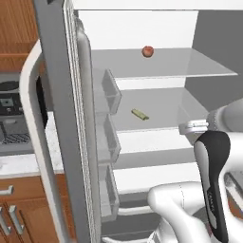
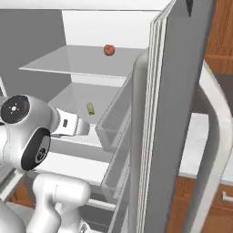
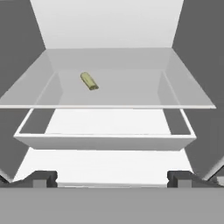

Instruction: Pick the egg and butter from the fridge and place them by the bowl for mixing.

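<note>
The fridge (image 1: 57,95) stands open, its door swung to the left of the left base view. The butter (image 1: 140,114), a thin yellow-olive stick, lies on the middle glass shelf (image 3: 109,106), left of centre. It also shows as the butter (image 2: 90,108) and the butter (image 3: 89,81). My gripper (image 3: 111,178) is open with nothing between its fingers. It hangs in front of the shelves, short of the butter and above its level, facing into the fridge. The egg and the bowl are out of view.
A red-orange round fruit (image 1: 147,51) sits on the top shelf. Clear door bins (image 1: 109,90) line the open door, whose long curved white handle (image 1: 33,118) juts outward. A pale counter (image 1: 19,161) over wooden cabinets lies beyond the door. A white drawer (image 3: 105,141) sits under the butter's shelf.
</note>
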### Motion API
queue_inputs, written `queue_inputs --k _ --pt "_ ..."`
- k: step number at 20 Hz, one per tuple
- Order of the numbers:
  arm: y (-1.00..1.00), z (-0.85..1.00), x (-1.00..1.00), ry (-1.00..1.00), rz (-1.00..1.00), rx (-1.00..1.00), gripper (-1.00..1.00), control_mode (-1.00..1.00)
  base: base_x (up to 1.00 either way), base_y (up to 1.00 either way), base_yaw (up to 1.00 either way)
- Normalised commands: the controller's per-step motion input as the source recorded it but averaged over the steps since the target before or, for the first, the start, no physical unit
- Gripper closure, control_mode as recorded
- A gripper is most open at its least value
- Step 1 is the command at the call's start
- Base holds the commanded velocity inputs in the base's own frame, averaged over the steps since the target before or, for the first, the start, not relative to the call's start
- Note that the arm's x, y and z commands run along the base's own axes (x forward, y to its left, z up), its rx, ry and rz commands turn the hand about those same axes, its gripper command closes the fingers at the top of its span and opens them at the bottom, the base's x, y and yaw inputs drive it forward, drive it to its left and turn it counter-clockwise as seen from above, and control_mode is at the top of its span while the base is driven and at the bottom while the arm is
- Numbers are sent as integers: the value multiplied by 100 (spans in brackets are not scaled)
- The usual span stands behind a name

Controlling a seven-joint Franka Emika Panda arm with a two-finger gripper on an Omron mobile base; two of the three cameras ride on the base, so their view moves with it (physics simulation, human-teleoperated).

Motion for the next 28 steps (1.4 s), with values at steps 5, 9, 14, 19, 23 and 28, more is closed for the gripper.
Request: queue_inputs --k 5,9,14,19,23,28 --pt "0 0 0 0 0 0 -100 100 31 71 -6" --pt "0 0 0 0 0 0 -100 100 40 20 -2" --pt "0 0 0 0 0 0 -100 100 31 -24 7" --pt "0 0 0 0 0 0 -100 100 24 -33 13" --pt "0 0 0 0 0 0 -100 100 18 -35 17" --pt "0 0 0 0 0 0 -100 100 32 -57 14"
